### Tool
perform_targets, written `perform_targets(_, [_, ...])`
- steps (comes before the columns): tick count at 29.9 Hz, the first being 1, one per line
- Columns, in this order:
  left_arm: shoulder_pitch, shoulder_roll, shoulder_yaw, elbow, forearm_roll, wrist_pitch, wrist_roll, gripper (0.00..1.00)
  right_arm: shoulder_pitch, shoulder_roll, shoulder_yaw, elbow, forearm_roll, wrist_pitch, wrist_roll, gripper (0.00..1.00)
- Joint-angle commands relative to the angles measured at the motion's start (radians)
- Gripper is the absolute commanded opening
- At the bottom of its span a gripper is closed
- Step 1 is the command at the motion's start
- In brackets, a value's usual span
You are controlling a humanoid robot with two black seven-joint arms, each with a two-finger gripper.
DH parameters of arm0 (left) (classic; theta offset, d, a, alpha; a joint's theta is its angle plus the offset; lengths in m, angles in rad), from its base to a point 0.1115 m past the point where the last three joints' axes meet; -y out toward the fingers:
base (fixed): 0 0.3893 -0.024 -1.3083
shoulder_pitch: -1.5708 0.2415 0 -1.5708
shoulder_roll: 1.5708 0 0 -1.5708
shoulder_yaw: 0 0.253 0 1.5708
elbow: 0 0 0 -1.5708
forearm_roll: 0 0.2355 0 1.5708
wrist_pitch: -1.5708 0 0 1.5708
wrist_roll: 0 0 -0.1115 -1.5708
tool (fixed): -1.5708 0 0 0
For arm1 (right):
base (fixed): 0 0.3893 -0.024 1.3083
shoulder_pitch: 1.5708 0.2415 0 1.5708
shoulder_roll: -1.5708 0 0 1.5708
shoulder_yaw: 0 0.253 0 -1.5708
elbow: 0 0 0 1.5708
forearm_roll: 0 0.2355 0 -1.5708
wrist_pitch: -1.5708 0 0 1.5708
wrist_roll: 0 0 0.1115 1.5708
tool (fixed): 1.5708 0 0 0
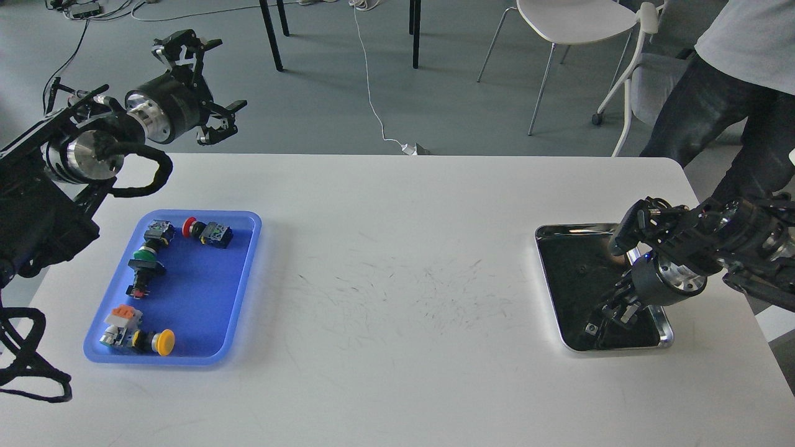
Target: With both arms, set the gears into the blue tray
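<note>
Left end effector (pixel 200 87) spread open, empty, beyond the blue tray (pixel 239 292); right end effector (pixel 605 316) down inside the steel tray (pixel 546 233), grip indiscernible; one gear (pixel 581 269) there.

the left arm (pixel 74 155) enters from the left edge and reaches up and away, its silver wrist ring catching the light and a black cable looping beneath it. the left gripper (pixel 202 84) is held high in the air, its two fingers spread wide apart, holding nothing. the right arm (pixel 733 242) comes in from the right edge, wrist bent downward. the right gripper (pixel 605 316) points down and to the left; it is dark and small, so its fingers cannot be told apart.
</note>
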Motion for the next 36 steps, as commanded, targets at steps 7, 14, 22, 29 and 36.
perform_targets(7, [0.002,0.005,0.002,0.0,0.0,-0.001,0.0,0.99,0.02,-0.002,-0.005,-0.002,0.017,0.0,0.0,0.02])
perform_targets(14, [0.002,0.005,0.003,0.0,0.0,0.0,0.0,0.99,0.118,0.001,0.0,0.0,0.071,0.0,0.0,0.02])
perform_targets(22, [0.0,0.005,0.005,-0.002,0.001,0.0,0.0,0.99,0.182,0.044,0.067,-0.007,0.123,0.0,0.0,0.02])
perform_targets(29, [-0.002,0.045,0.005,-0.003,0.003,-0.001,0.002,0.99,0.224,0.121,0.161,-0.017,0.126,0.0,0.0,0.02])
perform_targets(36, [-0.002,0.079,0.011,-0.014,0.003,-0.005,0.003,0.99,0.222,0.207,0.239,-0.039,0.126,0.0,0.0,0.02])
